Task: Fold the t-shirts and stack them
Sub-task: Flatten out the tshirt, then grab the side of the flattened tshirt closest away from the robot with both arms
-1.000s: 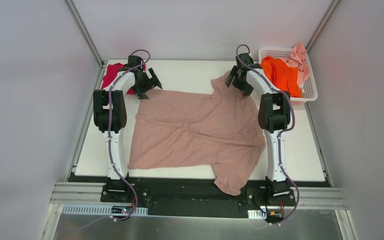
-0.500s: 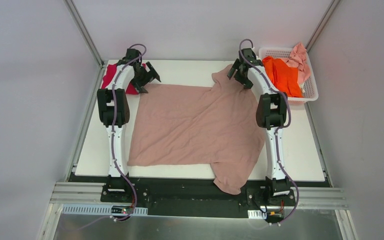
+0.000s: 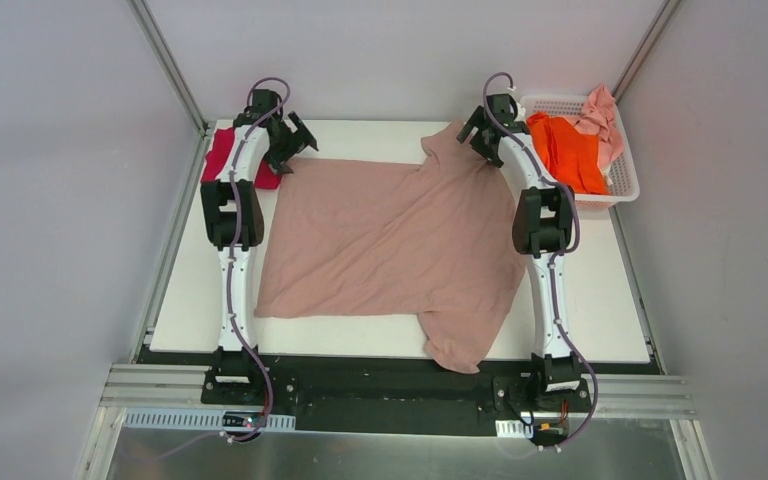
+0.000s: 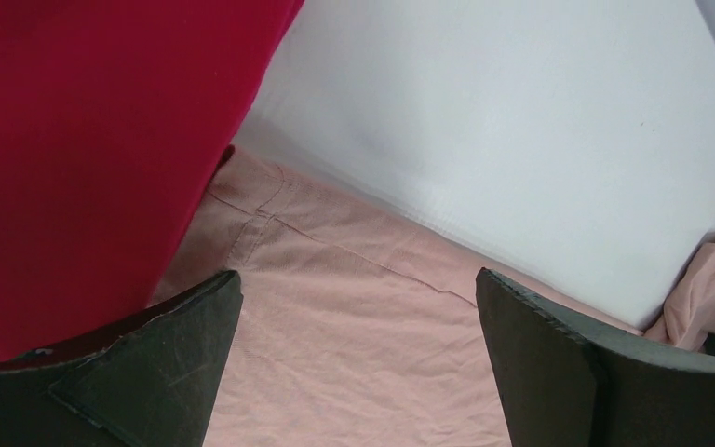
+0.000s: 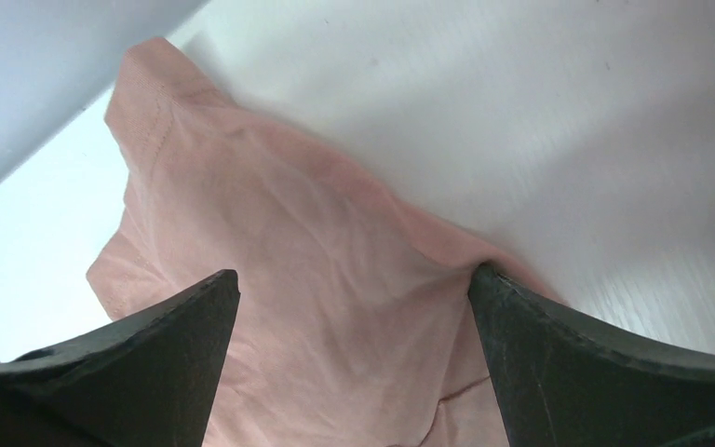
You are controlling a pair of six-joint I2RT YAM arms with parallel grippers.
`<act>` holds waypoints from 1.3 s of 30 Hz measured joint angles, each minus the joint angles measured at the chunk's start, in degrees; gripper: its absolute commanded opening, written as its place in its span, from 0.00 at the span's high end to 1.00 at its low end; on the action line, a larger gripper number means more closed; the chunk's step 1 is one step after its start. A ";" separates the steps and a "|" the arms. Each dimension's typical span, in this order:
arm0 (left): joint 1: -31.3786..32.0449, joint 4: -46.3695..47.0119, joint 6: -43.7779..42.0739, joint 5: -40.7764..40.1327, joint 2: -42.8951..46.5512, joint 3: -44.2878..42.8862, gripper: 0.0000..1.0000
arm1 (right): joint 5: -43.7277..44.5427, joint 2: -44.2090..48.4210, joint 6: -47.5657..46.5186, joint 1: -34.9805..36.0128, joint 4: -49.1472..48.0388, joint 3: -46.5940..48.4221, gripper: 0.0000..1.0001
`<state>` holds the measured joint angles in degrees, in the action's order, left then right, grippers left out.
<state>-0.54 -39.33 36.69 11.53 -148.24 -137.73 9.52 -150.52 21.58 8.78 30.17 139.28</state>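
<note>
A large dusty-pink t-shirt lies spread flat over the middle of the white table, one sleeve hanging over the front edge. My left gripper stands open over its far left corner; the left wrist view shows the hem between the fingers, beside a crimson t-shirt. That crimson t-shirt lies at the back left. My right gripper is open over the far sleeve. An orange t-shirt and a pale pink one sit in the basket.
The white lattice basket stands at the back right corner of the table. Grey enclosure walls and metal posts close in the back and both sides. Both arms stretch far out along the table's left and right sides.
Both arms have reached farther toward the back. The dusty-pink shirt's far edge moved back with them, its wrinkles flattened, and the sleeve hanging over the front edge pulled up a little.
</note>
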 measured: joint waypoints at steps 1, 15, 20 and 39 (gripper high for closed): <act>-0.07 0.02 0.00 -0.13 -0.39 -0.70 0.01 | -0.39 -0.33 0.00 -0.13 -0.83 0.37 0.01; -0.33 -0.09 -2.32 -0.07 2.75 0.33 0.01 | -5.66 3.56 -3.72 0.07 -4.26 -3.17 0.00; -0.17 -0.42 -4.42 -2.38 24.61 20.22 0.01 | -4.96 19.43 -7.39 5.79 0.63 -12.98 0.01; 1.73 -9.16 14.91 -20.87 110.16 104.43 0.10 | 9.07 80.56 8.44 48.28 15.50 -88.08 0.07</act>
<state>1.19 -48.49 51.59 -9.34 -38.09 -33.30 18.59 -69.95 30.02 57.06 45.67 51.20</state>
